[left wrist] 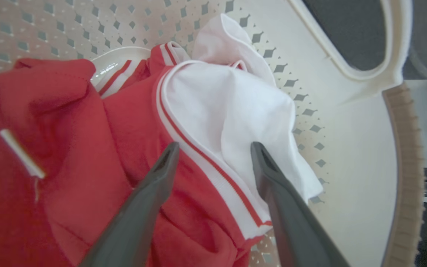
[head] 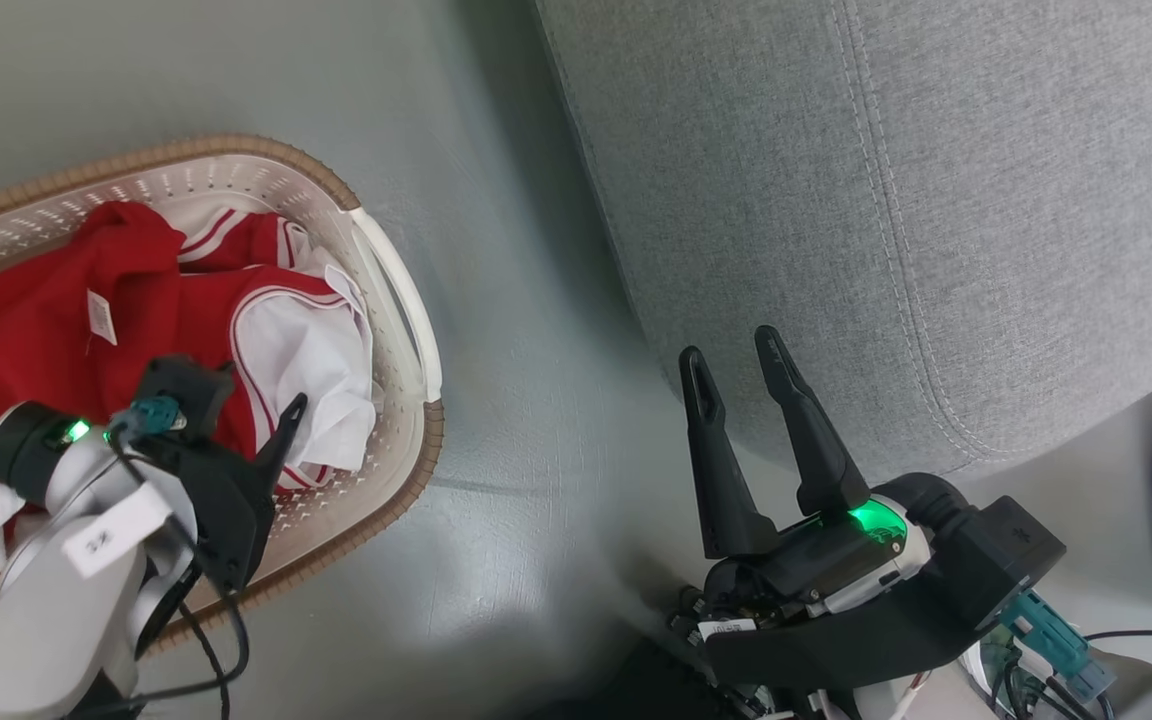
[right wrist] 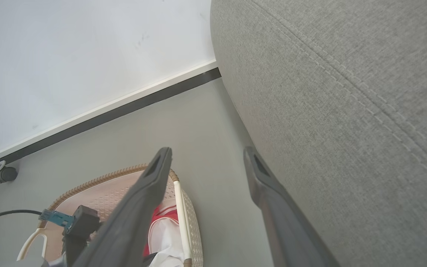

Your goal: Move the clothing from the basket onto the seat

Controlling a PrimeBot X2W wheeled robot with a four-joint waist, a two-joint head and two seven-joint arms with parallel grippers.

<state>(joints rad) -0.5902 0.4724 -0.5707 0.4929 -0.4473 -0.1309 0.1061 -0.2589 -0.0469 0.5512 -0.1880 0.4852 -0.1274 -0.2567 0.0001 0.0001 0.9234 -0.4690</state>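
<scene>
Left tool (left wrist: 214, 146), right tool (head: 731, 345), 1 basket (head: 286, 152) of clothing (head: 36, 310), 1 seat (head: 936, 200)

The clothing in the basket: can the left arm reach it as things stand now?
Probably yes. The left gripper is open and poised right over the clothing inside the basket, and nothing lies between them.

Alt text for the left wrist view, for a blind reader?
The left gripper, its two dark fingers spread open, points down at crumpled red fabric sports clothing with white panels and stripe trim, lying in an oval cream-white perforated plastic basket.
</scene>
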